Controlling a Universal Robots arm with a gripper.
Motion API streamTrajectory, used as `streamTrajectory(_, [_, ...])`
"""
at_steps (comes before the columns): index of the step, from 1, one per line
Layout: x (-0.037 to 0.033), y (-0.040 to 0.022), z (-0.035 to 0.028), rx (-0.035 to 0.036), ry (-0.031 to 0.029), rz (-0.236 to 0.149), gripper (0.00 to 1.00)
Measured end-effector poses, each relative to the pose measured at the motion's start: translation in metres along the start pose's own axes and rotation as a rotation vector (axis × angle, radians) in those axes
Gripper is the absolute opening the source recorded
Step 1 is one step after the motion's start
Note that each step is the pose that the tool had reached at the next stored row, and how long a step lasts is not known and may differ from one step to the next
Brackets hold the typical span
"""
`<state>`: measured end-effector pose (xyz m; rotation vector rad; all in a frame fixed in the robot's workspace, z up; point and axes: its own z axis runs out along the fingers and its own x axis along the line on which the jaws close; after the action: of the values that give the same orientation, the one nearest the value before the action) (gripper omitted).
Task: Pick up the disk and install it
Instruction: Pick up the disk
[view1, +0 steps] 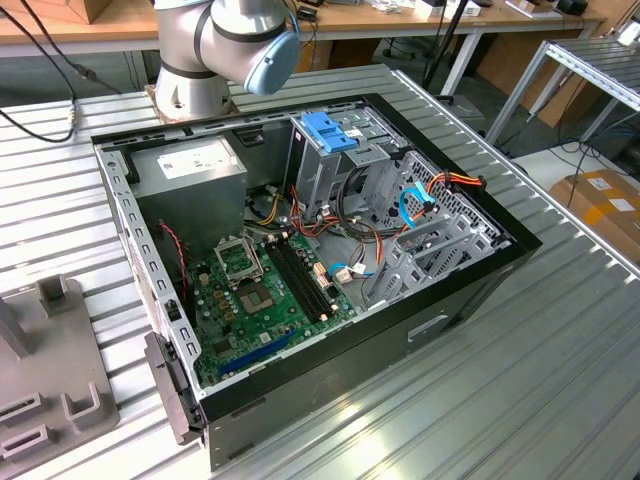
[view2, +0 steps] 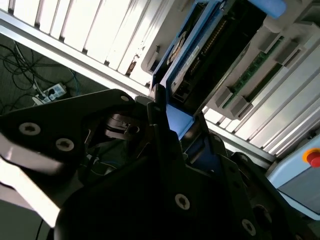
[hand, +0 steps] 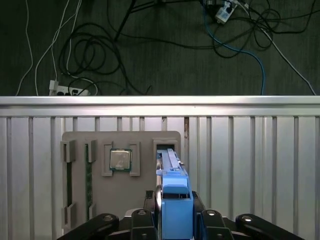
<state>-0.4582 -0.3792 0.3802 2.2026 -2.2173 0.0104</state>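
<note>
- Sitting at the exterior view's left edge: grey fixture tray (view1: 70, 385) on the slatted table (view1: 520, 400), well apart from the open computer case (view1: 470, 290), with bare slats between them.
- Case interior, left to right in that view:
  - plain grey metal box (view1: 190, 168) against the left wall
  - green motherboard (view1: 250, 295) flat on the case floor
  - blue slotted bracket (view1: 328, 130) on top of the drive bays at the far wall
  - perforated metal cage (view1: 440, 235) with loose cables along the right wall
- Arm (view1: 225, 40) base stands on the table just behind the case's far-left corner.
- Exterior view's right: wide strip of bare table past the case rim, then the table edge.
- First wrist view: the tray (hand: 80, 142) carries a memory stick (hand: 88, 172), a processor chip (hand: 120, 160) beside it, then a narrow slot (hand: 162, 146) near the tray's opposite edge.
- Disk (hand: 175, 205) (view2: 187, 55) stands edge-on in line with that slot. Can't tell whether its far end is clear of the slot rim.
- Gripper (hand: 174, 200) (view2: 175, 125) is clamped on the disk's blue rails from both sides, in both wrist views.
- Bare slats flank the tray. The table's edge rail (hand: 160, 101) runs beyond it, with floor cables (hand: 95, 50) past that.
</note>
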Motion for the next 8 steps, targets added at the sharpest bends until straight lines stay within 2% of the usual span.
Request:
streamTrajectory(2, [0.0002, 0.0001, -0.0117, -0.0001, 0.0000, 0.000, 0.36])
streamTrajectory(3, [0.0003, 0.0001, -0.0204, -0.0001, 0.0000, 0.000, 0.36])
streamTrajectory(6, [0.0005, 0.0002, -0.0326, -0.0001, 0.0001, 0.000, 0.36])
streamTrajectory(8, [0.0006, 0.0003, -0.0382, 0.0001, 0.0000, 0.000, 0.36])
